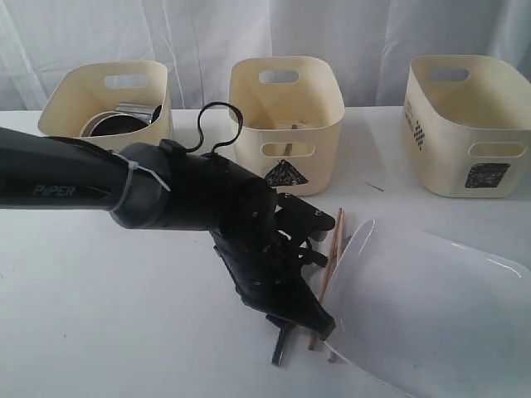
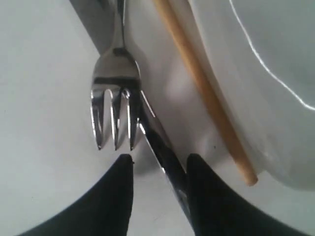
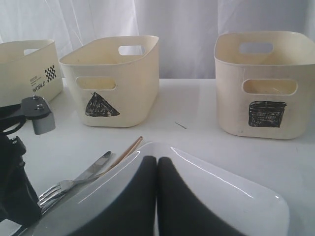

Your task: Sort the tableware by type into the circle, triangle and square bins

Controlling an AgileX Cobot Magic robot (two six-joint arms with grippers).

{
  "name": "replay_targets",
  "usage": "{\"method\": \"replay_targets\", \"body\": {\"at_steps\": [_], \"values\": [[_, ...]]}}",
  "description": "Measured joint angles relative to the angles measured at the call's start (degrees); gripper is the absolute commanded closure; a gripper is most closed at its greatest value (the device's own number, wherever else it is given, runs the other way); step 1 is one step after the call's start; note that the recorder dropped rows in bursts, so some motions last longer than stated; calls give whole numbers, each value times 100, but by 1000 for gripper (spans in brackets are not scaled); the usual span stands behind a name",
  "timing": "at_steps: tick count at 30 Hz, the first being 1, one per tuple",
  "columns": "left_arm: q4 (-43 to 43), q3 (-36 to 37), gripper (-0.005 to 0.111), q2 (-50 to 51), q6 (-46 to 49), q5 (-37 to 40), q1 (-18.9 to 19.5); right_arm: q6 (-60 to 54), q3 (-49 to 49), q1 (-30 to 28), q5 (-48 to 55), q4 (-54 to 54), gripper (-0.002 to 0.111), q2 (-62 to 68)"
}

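White table holds fork, knife, chopsticks beside the plate. Left gripper straddles the knife, jaws apart; right gripper is closed.

Between left pincer jaws: knife. Just ahead of tips: fork, touching knife. Outside one finger: chopstick, against plate. Beyond pincer: triangle bin; circle bin leftward, square bin rightward.

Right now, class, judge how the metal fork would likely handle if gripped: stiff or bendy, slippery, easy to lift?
Probably stiff: the metal fork looks like solid steel. Likely slippery, given its mirror-bright shine. Lying across the top of the knife, it may be awkward to pinch alone.
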Motion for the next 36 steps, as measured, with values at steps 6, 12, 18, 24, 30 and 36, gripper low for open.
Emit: {"method": "replay_targets", "body": {"at_steps": [6, 12, 18, 24, 30, 36], "values": [[-11, 0, 66, 69, -92, -11, 0, 0, 0, 0, 0, 0, 108, 0], [62, -10, 107, 69, -156, 112, 0, 0, 0, 0, 0, 0, 108, 0], [279, -33, 107, 69, -156, 308, -3, 0, 0, 0, 0, 0, 108, 0], [334, -30, 107, 69, -156, 356, -3, 0, 0, 0, 0, 0, 108, 0], [507, -30, 107, 69, -169, 393, -3, 0, 0, 0, 0, 0, 108, 0], [1027, -36, 107, 31, -651, 556, 82, 0, 0, 0, 0, 0, 108, 0]]}}
